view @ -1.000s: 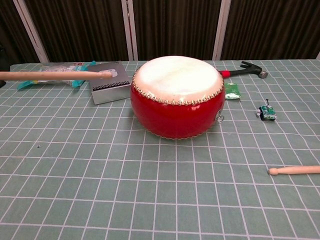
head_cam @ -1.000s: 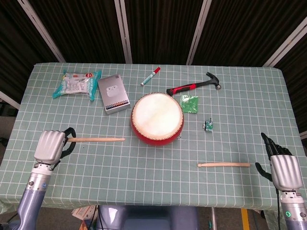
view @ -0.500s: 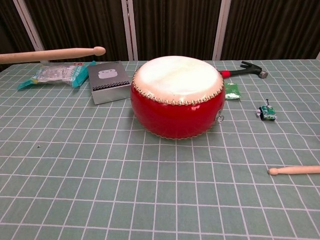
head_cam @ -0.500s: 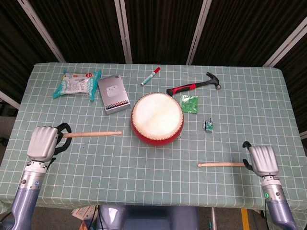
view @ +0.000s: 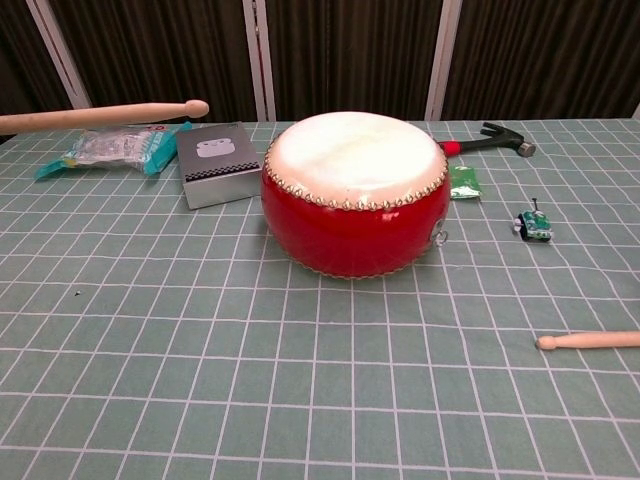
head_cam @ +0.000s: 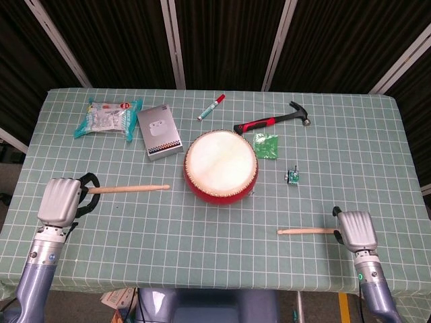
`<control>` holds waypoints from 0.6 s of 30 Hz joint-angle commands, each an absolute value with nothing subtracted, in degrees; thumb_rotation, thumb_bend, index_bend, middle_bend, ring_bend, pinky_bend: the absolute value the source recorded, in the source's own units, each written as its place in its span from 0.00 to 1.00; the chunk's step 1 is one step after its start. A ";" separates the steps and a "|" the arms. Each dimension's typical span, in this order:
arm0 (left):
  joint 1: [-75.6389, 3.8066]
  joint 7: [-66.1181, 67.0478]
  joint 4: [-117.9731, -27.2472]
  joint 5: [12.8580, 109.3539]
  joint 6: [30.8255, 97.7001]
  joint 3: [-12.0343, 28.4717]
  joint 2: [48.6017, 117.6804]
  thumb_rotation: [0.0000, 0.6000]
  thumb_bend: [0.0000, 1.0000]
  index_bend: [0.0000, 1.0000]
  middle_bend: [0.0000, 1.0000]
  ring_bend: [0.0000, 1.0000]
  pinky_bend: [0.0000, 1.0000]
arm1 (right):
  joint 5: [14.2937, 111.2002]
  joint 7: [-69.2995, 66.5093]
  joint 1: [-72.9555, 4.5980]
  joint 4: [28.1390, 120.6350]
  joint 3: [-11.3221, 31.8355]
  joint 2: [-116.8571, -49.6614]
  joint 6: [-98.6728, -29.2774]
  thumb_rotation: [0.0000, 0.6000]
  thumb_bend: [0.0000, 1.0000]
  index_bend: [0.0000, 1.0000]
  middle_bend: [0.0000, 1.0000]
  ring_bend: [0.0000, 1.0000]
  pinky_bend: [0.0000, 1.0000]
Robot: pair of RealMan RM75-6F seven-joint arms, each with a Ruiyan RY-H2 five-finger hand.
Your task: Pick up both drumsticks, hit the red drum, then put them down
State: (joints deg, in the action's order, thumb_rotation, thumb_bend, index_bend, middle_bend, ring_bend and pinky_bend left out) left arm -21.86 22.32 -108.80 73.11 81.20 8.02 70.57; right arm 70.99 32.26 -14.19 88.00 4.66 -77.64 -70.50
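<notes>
The red drum (head_cam: 221, 166) with its pale skin stands mid-table, large in the chest view (view: 352, 195). My left hand (head_cam: 60, 202) grips the butt of one drumstick (head_cam: 128, 189). That stick is held above the table with its tip toward the drum, and it shows high at the left in the chest view (view: 100, 115). The other drumstick (head_cam: 306, 231) lies flat on the cloth at the right (view: 590, 341). My right hand (head_cam: 355, 229) covers its butt end, palm down. The fingers there are in view on either side of the stick.
Behind the drum lie a hammer (head_cam: 273, 122), a green packet (head_cam: 266, 145), a red marker (head_cam: 211, 106), a grey box (head_cam: 159, 130) and a snack bag (head_cam: 108, 118). A small toy (head_cam: 292, 176) sits right of the drum. Both hands are near the table's front edge (head_cam: 202, 286).
My right hand has come down onto the butt of the lying drumstick. My left hand raised its stick a little higher, then held still.
</notes>
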 commanded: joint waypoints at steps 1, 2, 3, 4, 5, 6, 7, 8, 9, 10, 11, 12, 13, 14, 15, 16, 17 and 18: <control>-21.73 22.22 -108.90 73.15 81.21 8.14 70.43 1.00 0.49 0.75 1.00 1.00 1.00 | 70.19 32.92 -14.27 87.15 4.43 -78.78 -70.46 1.00 0.31 0.45 0.97 1.00 1.00; -21.68 22.14 -108.92 73.17 81.24 8.22 70.38 1.00 0.49 0.75 1.00 1.00 1.00 | 69.72 32.98 -14.27 86.91 4.49 -79.07 -70.37 1.00 0.31 0.45 0.97 1.00 1.00; -21.64 22.04 -108.97 73.17 81.23 8.30 70.32 1.00 0.49 0.75 1.00 1.00 1.00 | 69.05 33.15 -14.24 86.64 4.55 -79.33 -70.21 1.00 0.31 0.45 0.97 1.00 1.00; -21.60 21.91 -109.00 73.12 81.18 8.37 70.23 1.00 0.49 0.75 1.00 1.00 1.00 | 68.56 33.42 -14.26 86.32 4.60 -79.56 -70.14 1.00 0.31 0.45 0.97 1.00 1.00; -21.58 21.78 -109.02 73.08 81.10 8.44 70.15 1.00 0.49 0.75 1.00 1.00 1.00 | 68.21 33.67 -14.30 85.93 4.64 -79.76 -70.11 1.00 0.31 0.45 0.97 1.00 1.00; -21.57 21.70 -109.01 73.05 81.05 8.49 70.11 1.00 0.49 0.75 1.00 1.00 1.00 | 68.02 33.83 -14.33 85.59 4.65 -79.88 -70.10 1.00 0.32 0.45 0.97 1.00 1.00; -21.55 21.58 -108.99 73.03 81.00 8.57 70.07 1.00 0.49 0.74 1.00 1.00 1.00 | 67.75 33.93 -14.34 85.13 4.68 -80.09 -70.10 1.00 0.32 0.45 0.97 1.00 1.00; -21.53 21.49 -108.98 73.05 80.92 8.58 70.04 1.00 0.49 0.74 1.00 1.00 1.00 | 67.47 33.87 -14.34 84.70 4.74 -80.26 -70.10 1.00 0.32 0.45 0.97 1.00 1.00; -21.51 21.45 -108.99 73.05 80.86 8.58 70.01 1.00 0.49 0.75 1.00 1.00 1.00 | 67.28 33.84 -14.35 84.43 4.79 -80.35 -70.08 1.00 0.32 0.45 0.97 1.00 1.00; -21.49 21.37 -108.99 73.05 80.76 8.58 69.99 1.00 0.49 0.75 1.00 1.00 1.00 | 67.01 33.85 -14.38 84.07 4.84 -80.48 -70.02 1.00 0.32 0.45 0.97 1.00 1.00; -21.48 21.30 -108.98 73.10 80.69 8.60 69.96 1.00 0.49 0.74 1.00 1.00 1.00 | 66.78 33.93 -14.42 83.69 4.87 -80.61 -69.97 1.00 0.32 0.45 0.97 1.00 1.00; -21.45 21.25 -109.00 73.18 80.67 8.59 69.93 1.00 0.49 0.75 1.00 1.00 1.00 | 66.62 34.02 -14.46 83.29 4.87 -80.77 -69.94 1.00 0.32 0.45 0.97 1.00 1.00; -21.40 21.22 -109.05 73.23 80.66 8.60 69.88 1.00 0.49 0.75 1.00 1.00 1.00 | 66.45 34.07 -14.50 82.92 4.86 -80.94 -69.90 1.00 0.32 0.45 0.97 1.00 1.00; -21.37 21.20 -109.09 73.26 80.66 8.65 69.83 1.00 0.49 0.75 1.00 1.00 1.00 | 66.16 34.07 -14.53 82.57 4.88 -81.12 -69.75 1.00 0.32 0.45 0.97 1.00 1.00; -21.35 21.17 -109.13 73.26 80.68 8.71 69.80 1.00 0.49 0.75 1.00 1.00 1.00 | 65.82 34.09 -14.56 82.26 4.92 -81.31 -69.60 1.00 0.32 0.45 0.97 1.00 1.00; -21.32 21.12 -109.16 73.22 80.69 8.81 69.76 1.00 0.49 0.74 1.00 1.00 1.00 | 65.50 34.13 -14.61 82.00 5.00 -81.46 -69.50 1.00 0.32 0.45 0.97 1.00 1.00; -21.28 21.08 -109.18 73.18 80.69 8.87 69.70 1.00 0.49 0.74 1.00 1.00 1.00 | 65.09 34.18 -14.62 81.77 5.02 -81.63 -69.31 1.00 0.32 0.45 0.97 1.00 1.00; -21.25 21.03 -109.16 73.15 80.70 8.94 69.66 1.00 0.49 0.74 1.00 1.00 1.00 | 64.81 34.23 -14.64 81.61 4.99 -81.75 -69.16 1.00 0.32 0.45 0.97 1.00 1.00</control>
